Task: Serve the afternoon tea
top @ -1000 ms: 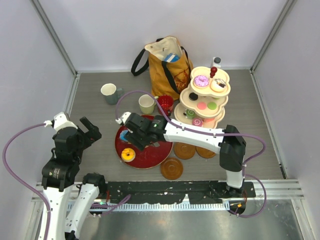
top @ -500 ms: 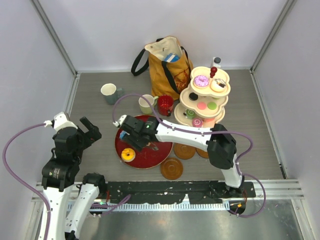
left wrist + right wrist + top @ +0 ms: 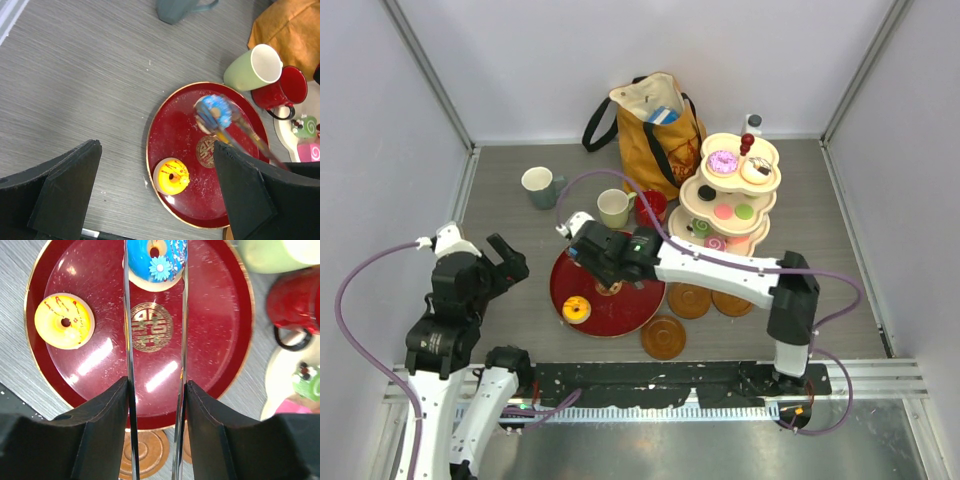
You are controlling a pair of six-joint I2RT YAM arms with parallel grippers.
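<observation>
Right wrist view first, says the clerk. What is entered at the tips?

Checker: One right gripper [image 3: 155, 255], holding metal tongs, their two thin arms [image 3: 128, 340] pressed against both sides of one blue donut [image 3: 145, 265], top centre of frame. Whether the donut is off the red tray [image 3: 210, 340] cannot be told.

Clerk: Next outward?

Checker: Same tray, one yellow donut [image 3: 64, 321] at left of frame, apart from the blue one. Below the tray's edge, one brown saucer [image 3: 150, 455]. Upper right, one pale green mug [image 3: 270, 252] with one red mug [image 3: 297, 300] just beside it, both off the tray.

Clerk: And from the top external view?

Checker: One grey-green mug [image 3: 538, 187], upper left on the surface [image 3: 510, 215], standing alone. One cream three-tier stand [image 3: 740, 183], right of centre, sweets on every tier. One mustard tote bag [image 3: 655, 125] above the stand in frame.

Clerk: The other arm?

Checker: One left gripper [image 3: 505, 262], left of frame, jaws spread wide, nothing in them, off the tray.
</observation>
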